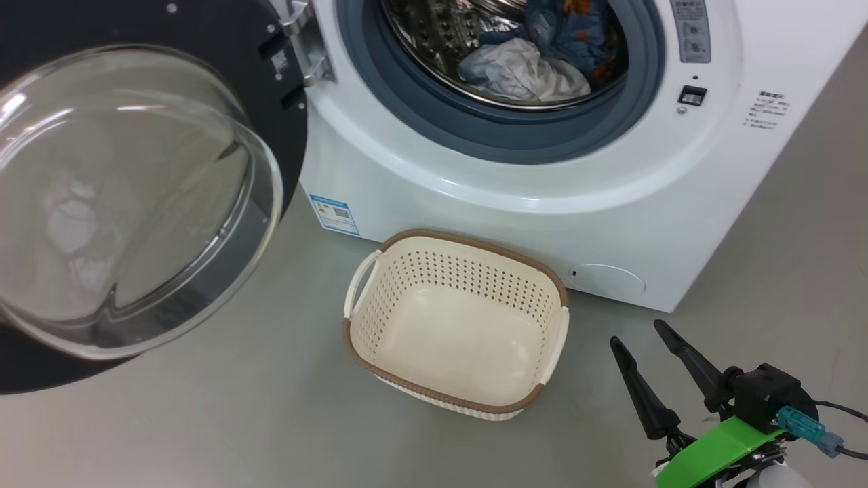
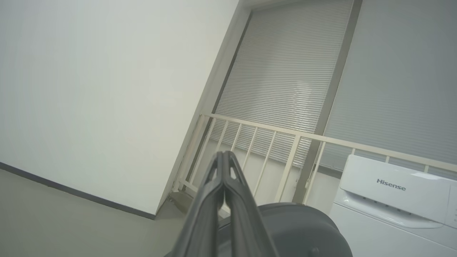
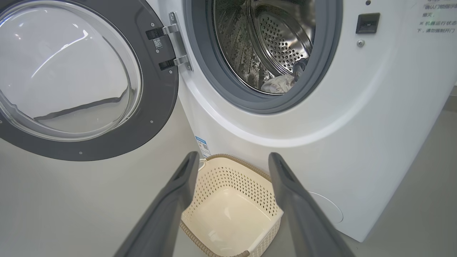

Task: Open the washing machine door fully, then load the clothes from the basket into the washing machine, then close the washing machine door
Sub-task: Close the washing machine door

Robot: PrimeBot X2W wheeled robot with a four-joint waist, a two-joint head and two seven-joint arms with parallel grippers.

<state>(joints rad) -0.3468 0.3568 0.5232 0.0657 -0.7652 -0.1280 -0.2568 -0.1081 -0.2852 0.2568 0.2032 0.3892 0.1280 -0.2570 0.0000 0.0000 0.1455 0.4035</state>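
Our left pincer [image 2: 224, 157] is pressed together, fingertips touching, while our right pincer [image 1: 637, 333] stands apart near the basket [image 1: 468, 238] on the floor [image 1: 237, 420]. The clothes [image 1: 536, 61] lie inside the washing machine [image 1: 475, 217], whose door [image 1: 285, 135] hangs wide open.

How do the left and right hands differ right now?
The left hand is shut tight; the right hand is wide open. The left hand points toward a wall and railing; the right hand points at the empty basket before the washing machine. Both hold nothing.
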